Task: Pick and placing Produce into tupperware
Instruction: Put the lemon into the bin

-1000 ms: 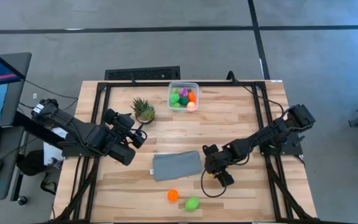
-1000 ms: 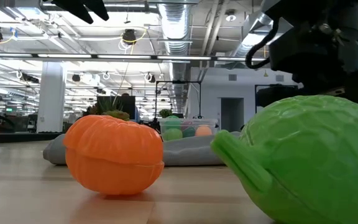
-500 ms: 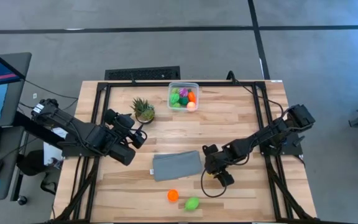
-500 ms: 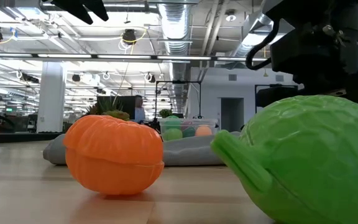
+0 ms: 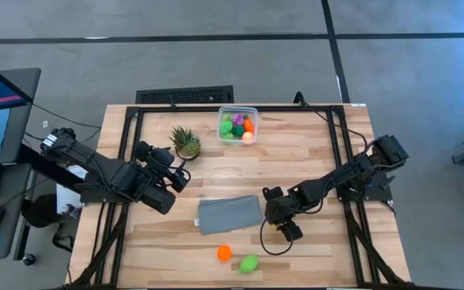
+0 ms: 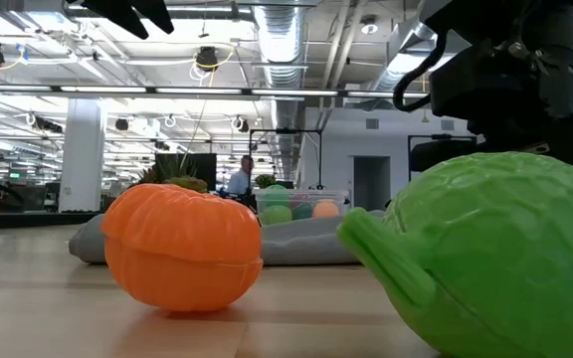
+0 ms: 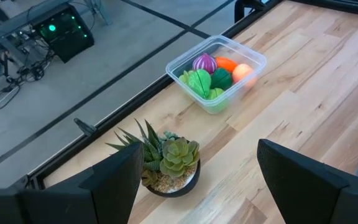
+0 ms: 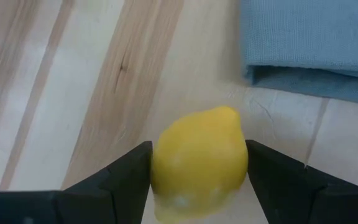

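Observation:
The clear tupperware (image 5: 238, 126) (image 7: 216, 71) stands at the table's far edge with several toy produce pieces in it: purple, green, orange and pink. An orange toy fruit (image 5: 224, 253) (image 6: 182, 249) and a green one (image 5: 249, 263) (image 6: 495, 249) lie near the front edge. My right gripper (image 5: 284, 229) (image 8: 199, 171) points down just right of them, shut on a yellow lemon (image 8: 197, 158), which the gripper hides in the high view. My left gripper (image 5: 180, 179) (image 7: 197, 180) hangs open in the air at the table's left, near the potted plant. My right gripper pinches the lemon between its two fingers, one on each of its opposite sides (image 8: 157, 165). The fingers (image 8: 129, 177) slant down from above. The lemon's pointed tip faces away from the wrist. Whether the lemon rests on the table or is lifted, I cannot tell.
A flat grey cloth (image 5: 229, 214) (image 8: 309, 43) lies just left of my right gripper, close to the lemon. A spiky green potted plant (image 5: 187, 142) (image 7: 169, 158) stands left of the tupperware. Black frame rails run along the table's left, right and far sides.

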Robot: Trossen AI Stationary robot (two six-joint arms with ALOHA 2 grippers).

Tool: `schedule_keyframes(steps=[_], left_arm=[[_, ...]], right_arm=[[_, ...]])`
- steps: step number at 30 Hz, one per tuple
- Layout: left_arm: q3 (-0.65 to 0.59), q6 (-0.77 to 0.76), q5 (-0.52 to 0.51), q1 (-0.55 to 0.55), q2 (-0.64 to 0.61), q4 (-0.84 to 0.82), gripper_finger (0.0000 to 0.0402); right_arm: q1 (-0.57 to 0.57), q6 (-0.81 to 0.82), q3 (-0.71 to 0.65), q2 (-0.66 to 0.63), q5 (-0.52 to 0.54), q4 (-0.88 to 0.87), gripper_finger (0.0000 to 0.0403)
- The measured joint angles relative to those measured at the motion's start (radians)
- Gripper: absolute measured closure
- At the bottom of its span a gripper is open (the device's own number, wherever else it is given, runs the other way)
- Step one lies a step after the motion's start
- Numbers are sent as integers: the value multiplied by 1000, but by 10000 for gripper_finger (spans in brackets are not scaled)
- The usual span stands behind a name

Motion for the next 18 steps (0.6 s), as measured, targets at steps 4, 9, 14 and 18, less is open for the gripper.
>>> schedule_keyframes(steps=[4, 9, 14, 18], left_arm=[[0, 0, 0, 0, 0, 0, 95], [0, 0, 0, 0, 0, 0, 95], [0, 0, 0, 0, 0, 0, 95], [0, 0, 0, 0, 0, 0, 95]], right_arm=[[0, 15, 0, 0, 0, 0, 137], [0, 35, 0, 0, 3, 1, 159], [0, 47, 0, 0, 4, 1, 162], [0, 76, 0, 0, 18, 1, 155]])
